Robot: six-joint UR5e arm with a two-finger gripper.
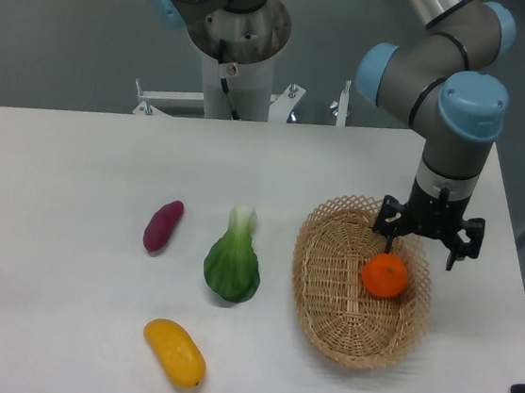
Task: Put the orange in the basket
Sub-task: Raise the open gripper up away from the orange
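Observation:
The small round orange (pixel 385 276) lies inside the tan wicker basket (pixel 328 289), toward its right side. My gripper (pixel 422 249) hangs above and to the right of the orange, over the basket's right rim. Its fingers are spread open and hold nothing. A clear gap separates the fingertips from the fruit.
A green bok choy (pixel 233 263) lies left of the basket. A purple sweet potato (pixel 162 226) sits further left, and a yellow mango-like fruit (pixel 174 352) lies near the front. The arm's base column (pixel 231 55) stands at the table's back edge.

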